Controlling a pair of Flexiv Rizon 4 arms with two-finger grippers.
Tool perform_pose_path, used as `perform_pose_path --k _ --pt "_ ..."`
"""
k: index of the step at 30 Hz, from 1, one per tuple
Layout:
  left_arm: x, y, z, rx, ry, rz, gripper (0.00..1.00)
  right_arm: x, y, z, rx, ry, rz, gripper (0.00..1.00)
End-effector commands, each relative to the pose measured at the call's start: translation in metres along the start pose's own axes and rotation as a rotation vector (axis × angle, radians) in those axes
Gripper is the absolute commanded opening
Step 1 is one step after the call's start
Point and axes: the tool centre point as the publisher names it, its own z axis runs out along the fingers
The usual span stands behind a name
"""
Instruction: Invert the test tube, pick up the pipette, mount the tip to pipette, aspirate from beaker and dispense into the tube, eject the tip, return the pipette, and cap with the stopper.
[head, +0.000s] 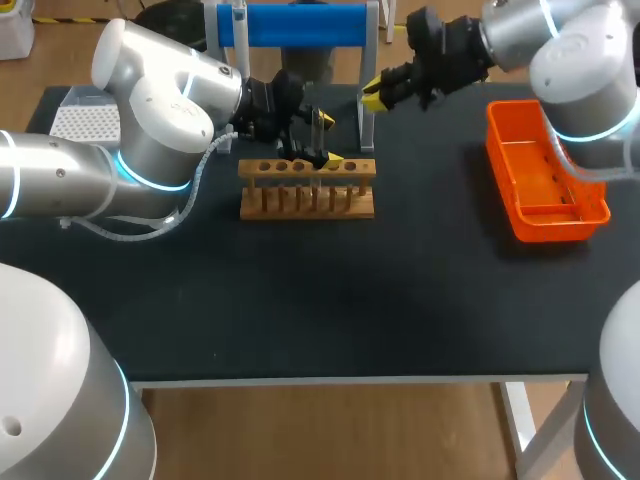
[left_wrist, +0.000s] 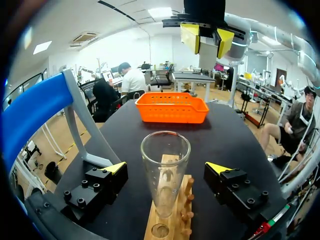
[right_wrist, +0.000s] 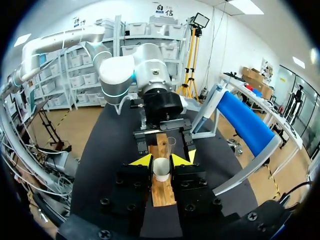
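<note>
With a white stopper (right_wrist: 161, 171) pinched in the right gripper (right_wrist: 161, 160) and the left gripper (left_wrist: 166, 168) spread wide, clear of the test tube (left_wrist: 165, 150) between its fingers, capping is judged best done by centring the stopper over the mouth and pressing straight down. The tube is stood in the wooden rack (left_wrist: 174, 220), long axis vertical, mouth up.

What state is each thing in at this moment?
Rack: standing on table, holding tube.
Tube: upright in rack, mouth up, uncapped.
Right gripper: shut on stopper.
Stopper: gripped, not on tube.
Left gripper: open, fingers either side of tube, apart from it.
Basket: upright on table.
</note>
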Motion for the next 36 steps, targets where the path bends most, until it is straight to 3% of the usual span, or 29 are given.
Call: perform_pose_path --k 1,15,36 --pt "0.0 0.0 0.001 0.0 -0.001 0.0 1.0 -0.01 0.006 0.01 0.031 0.088 0.005 0.0" --pt "0.0 0.0 0.001 0.0 -0.001 0.0 1.0 -0.014 0.024 0.033 0.022 0.111 0.009 0.0" --pt "0.0 0.0 0.001 0.0 -0.001 0.0 1.0 -0.016 0.03 0.053 -0.01 0.093 0.012 0.0"
